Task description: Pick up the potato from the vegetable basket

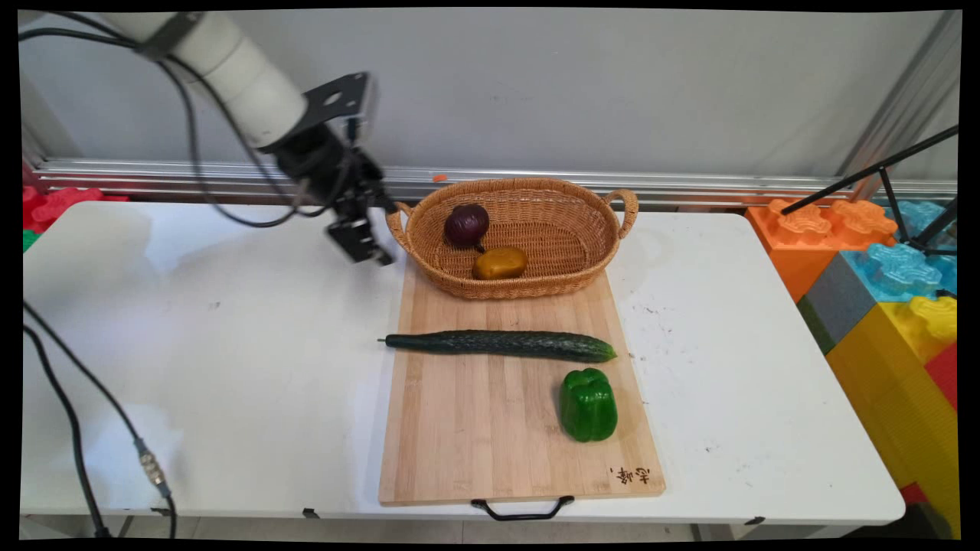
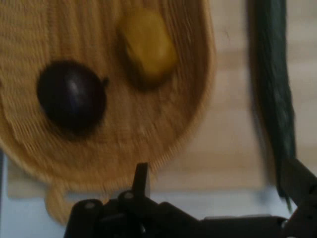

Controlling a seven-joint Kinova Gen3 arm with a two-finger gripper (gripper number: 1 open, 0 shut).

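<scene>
On the white bench [image 1: 230, 367] one wooden cutting board [image 1: 475, 428] is laid, its black handle at the near edge. On its near right part one green bell pepper [image 1: 587, 404] is set. Just beyond it one long cucumber [image 1: 498, 343] is laid across the board from left to right. At the far end of the board one wicker basket [image 1: 582, 229] is placed. Two things are held in it: one purple onion [image 1: 466, 224] and, nearer, one yellow-brown piece [image 1: 499, 263], possibly a potato.

The pincer [image 1: 371, 252] is held above the bench, just left of the basket's left handle. Its fingers are seen spread wide apart, and nothing is held between them. Little room is judged to be left beside that handle, so care is called for there.
</scene>
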